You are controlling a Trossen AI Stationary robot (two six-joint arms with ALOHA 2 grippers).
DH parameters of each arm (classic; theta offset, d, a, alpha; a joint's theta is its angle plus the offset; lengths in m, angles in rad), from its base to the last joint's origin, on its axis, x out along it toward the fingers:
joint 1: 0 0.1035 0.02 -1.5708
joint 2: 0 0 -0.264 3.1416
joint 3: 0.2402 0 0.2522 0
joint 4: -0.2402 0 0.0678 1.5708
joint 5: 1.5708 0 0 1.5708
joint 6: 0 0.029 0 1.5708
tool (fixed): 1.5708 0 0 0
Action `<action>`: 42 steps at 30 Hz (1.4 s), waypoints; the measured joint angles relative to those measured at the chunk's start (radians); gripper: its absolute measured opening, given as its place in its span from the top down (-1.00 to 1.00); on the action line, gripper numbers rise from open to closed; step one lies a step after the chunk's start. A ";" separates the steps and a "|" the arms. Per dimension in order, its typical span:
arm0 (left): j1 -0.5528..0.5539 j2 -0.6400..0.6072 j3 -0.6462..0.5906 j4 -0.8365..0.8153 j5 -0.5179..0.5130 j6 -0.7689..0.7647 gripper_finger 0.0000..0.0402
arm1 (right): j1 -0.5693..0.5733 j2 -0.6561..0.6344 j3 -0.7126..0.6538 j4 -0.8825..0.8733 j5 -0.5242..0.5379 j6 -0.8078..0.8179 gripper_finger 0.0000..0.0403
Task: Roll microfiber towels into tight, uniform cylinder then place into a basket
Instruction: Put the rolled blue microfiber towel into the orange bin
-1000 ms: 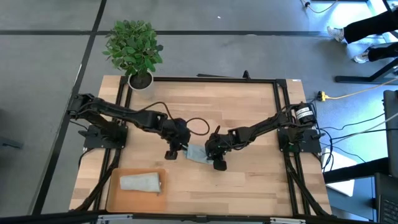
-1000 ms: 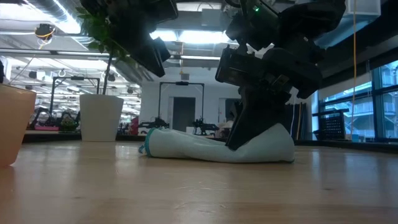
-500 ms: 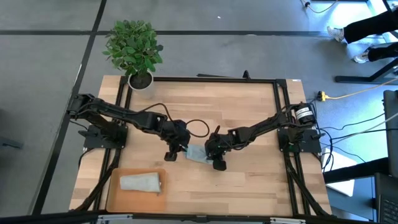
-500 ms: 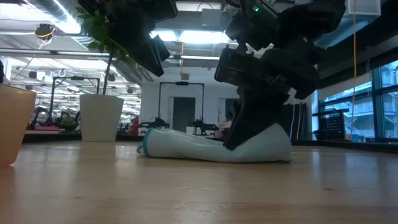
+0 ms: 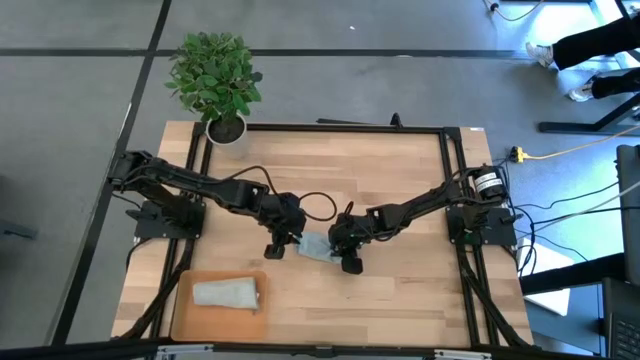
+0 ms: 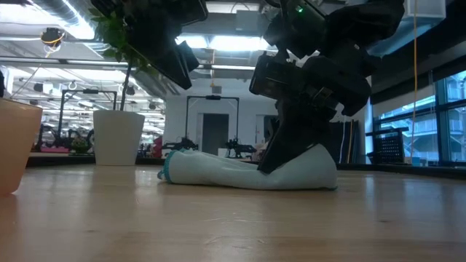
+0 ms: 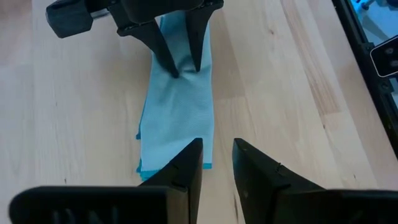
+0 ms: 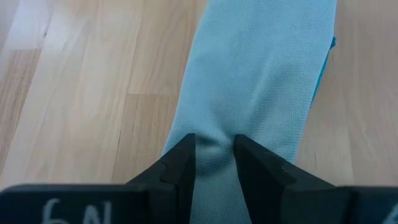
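Towel (image 5: 314, 246) lies on wooden table (image 5: 400, 180).

A leafy green plant (image 5: 214, 75) stands in a white pot (image 6: 119, 137) at the far left corner of the wooden bench (image 5: 400, 180). A yellow cable (image 5: 570, 152) runs across the grey floor (image 5: 80, 150) beside the bench.
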 joint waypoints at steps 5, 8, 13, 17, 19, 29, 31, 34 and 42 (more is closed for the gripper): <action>0.000 0.000 0.000 0.000 0.001 0.000 0.60 | 0.000 0.000 0.000 0.002 0.000 0.000 0.43; 0.000 0.000 0.000 0.000 0.001 0.000 0.61 | 0.000 0.000 0.000 0.003 0.000 0.000 0.43; 0.000 0.000 0.000 0.000 0.001 0.000 0.59 | 0.000 0.000 0.000 0.003 0.000 0.000 0.43; 0.000 0.000 0.000 -0.004 0.026 0.006 0.61 | 0.000 0.000 0.000 0.003 0.000 0.000 0.43; 0.000 0.000 0.000 0.001 0.055 0.007 0.61 | 0.000 0.000 0.000 0.003 0.000 0.000 0.43; -0.001 0.001 0.000 0.011 0.054 0.034 0.53 | 0.000 -0.001 0.000 0.003 -0.001 0.000 0.43; -0.001 0.022 0.003 0.022 0.052 0.043 0.42 | 0.000 -0.001 0.001 0.003 -0.001 0.000 0.43; -0.004 0.059 0.002 0.020 0.056 0.083 0.13 | 0.000 -0.001 0.001 0.005 -0.001 0.000 0.43; 0.008 0.151 0.002 0.063 0.029 0.086 -0.85 | 0.000 -0.001 0.001 0.008 -0.001 0.000 0.43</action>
